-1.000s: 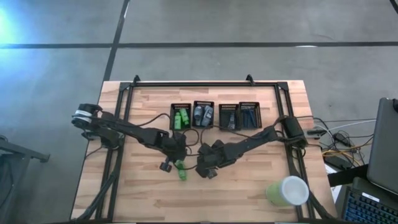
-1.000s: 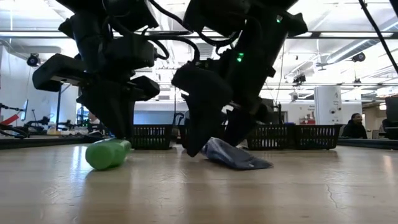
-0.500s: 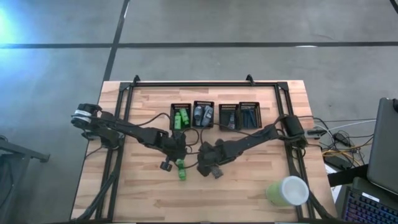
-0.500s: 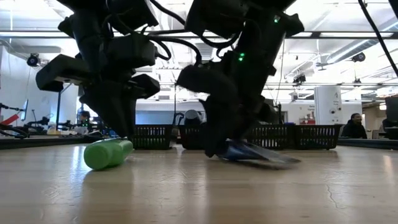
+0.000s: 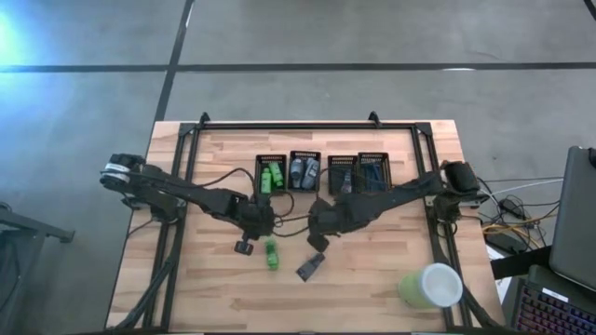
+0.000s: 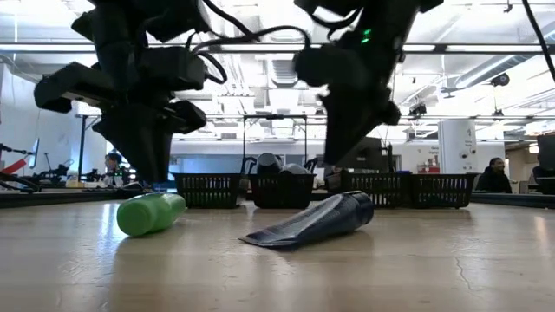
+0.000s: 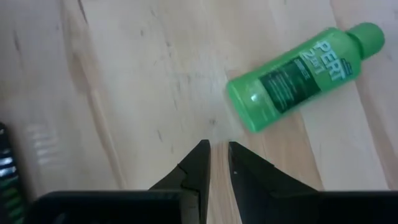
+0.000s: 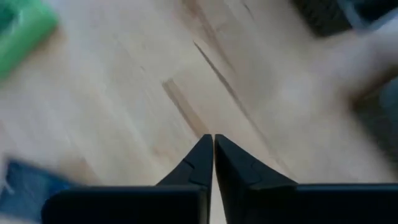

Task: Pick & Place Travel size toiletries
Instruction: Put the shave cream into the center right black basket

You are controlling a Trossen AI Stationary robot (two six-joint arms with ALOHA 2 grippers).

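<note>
Here, from above, lying loose on the wooden table [image 5: 214, 298]: the small bright green plastic bottle [image 5: 271, 255] just beside the left claw [image 5: 244, 247], and the flat dark grey soft tube [image 5: 310, 266] near the right claw [image 5: 318, 241]. Down low, could easily roll away if bumped by a claw coming down crooked. Up close, both holding nothing, left nearly shut, right pinched tight; half a second ago down on the tube, now lifted off.

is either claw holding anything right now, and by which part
Nothing is held. The left claw and right claw are empty; the green bottle and grey tube lie on the table.
</note>
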